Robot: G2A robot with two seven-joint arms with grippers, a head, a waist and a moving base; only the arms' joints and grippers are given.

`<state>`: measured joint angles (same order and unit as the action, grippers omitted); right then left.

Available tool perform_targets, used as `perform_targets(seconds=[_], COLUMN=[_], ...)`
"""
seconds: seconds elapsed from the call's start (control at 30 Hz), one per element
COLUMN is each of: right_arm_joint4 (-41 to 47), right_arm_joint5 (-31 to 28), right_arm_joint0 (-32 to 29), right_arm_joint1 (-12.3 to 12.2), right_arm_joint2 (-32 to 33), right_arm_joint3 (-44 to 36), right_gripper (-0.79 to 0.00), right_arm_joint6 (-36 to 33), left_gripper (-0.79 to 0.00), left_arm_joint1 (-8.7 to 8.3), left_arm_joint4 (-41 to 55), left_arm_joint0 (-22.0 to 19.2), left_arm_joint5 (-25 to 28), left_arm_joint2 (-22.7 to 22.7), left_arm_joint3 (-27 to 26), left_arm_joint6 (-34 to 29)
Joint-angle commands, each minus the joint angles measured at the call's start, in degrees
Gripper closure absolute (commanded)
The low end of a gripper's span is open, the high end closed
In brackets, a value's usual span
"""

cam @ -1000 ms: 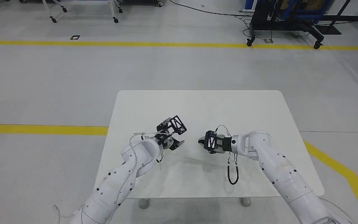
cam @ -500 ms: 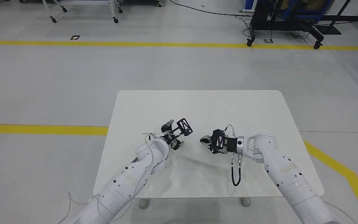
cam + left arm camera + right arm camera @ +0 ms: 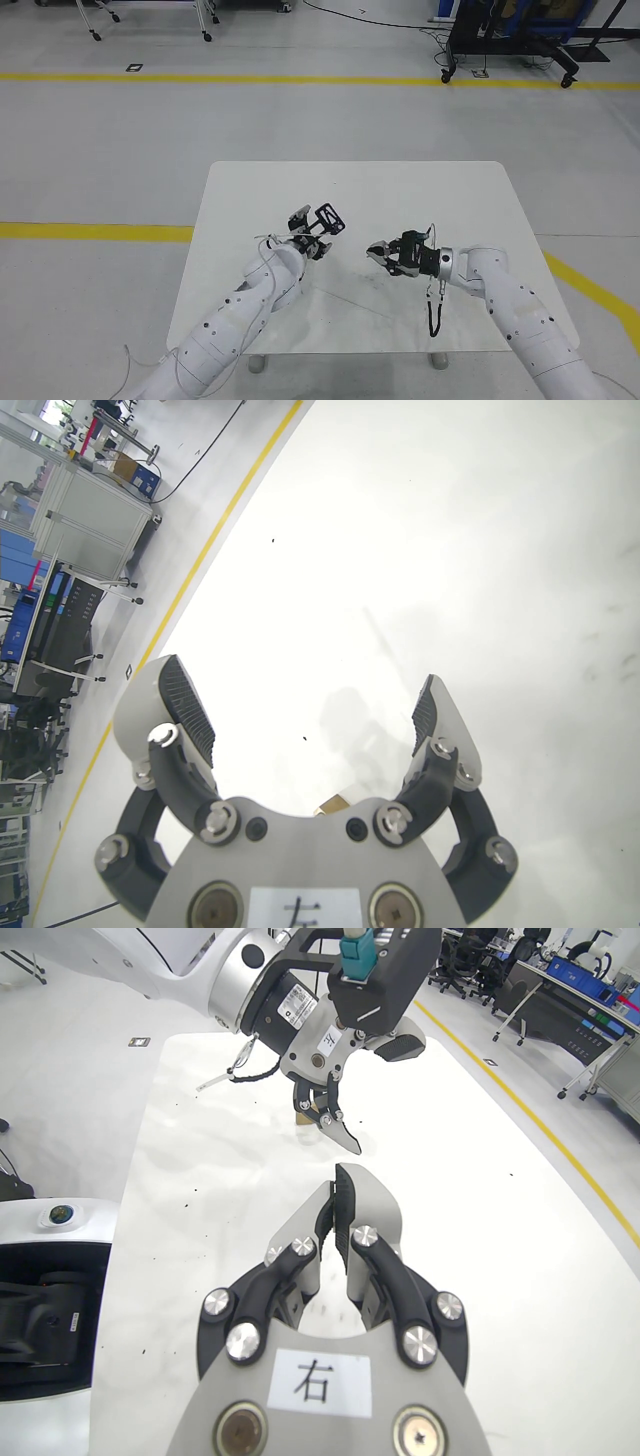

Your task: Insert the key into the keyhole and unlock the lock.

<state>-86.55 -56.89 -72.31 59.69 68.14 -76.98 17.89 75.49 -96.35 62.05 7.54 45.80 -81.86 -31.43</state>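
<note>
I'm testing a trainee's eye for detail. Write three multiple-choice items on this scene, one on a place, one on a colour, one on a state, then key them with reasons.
1. Where is the brass lock? A. on the table under the left gripper; B. on the floor; C. on a shelf.
2. What colour is the floor line? A. red; B. yellow; C. blue.
3. How do the grippers stand? A. both open; B. left gripper open, right gripper shut; C. both shut.
Key: 1 A, brass shows below that gripper; 2 B, the stripe is yellow; 3 B, left fingers spread, right ones pressed together.
</note>
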Motion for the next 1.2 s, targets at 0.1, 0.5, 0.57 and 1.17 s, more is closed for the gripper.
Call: perform_targets(seconds=[0.1,0.5,0.57,1.17], right_arm_joint4=[6.73,47.48,53.32,80.78], right_arm_joint5=[-1.11,-1.11,-1.11,-1.11], right_arm_joint0=[0.15,9.57,10.78,15.26], right_arm_joint1=[0.4,0.97,0.69,-0.76], right_arm_joint2=[-0.46,-14.63,-16.9,-25.77], right_arm_joint3=[1.5,13.47,13.34,10.66], right_gripper=[0.0,0.0,0.0,0.0], right_arm_joint6=[2.82,0.92,-1.43,-15.78], left_gripper=[-0.785,-0.785,-0.785,-0.397], left_arm_joint1=[-0.56,-6.36,-6.42,-5.09], left_arm_joint4=[3.8,39.12,41.25,47.47], left_arm_joint0=[2.51,13.98,12.04,-14.96], left_arm_joint5=[-0.56,47.24,50.46,50.46], left_arm_joint2=[3.22,28.44,27.5,-12.37], left_arm_joint3=[-2.7,1.64,4.25,24.71], left_arm_joint6=[6.22,39.24,39.8,57.69])
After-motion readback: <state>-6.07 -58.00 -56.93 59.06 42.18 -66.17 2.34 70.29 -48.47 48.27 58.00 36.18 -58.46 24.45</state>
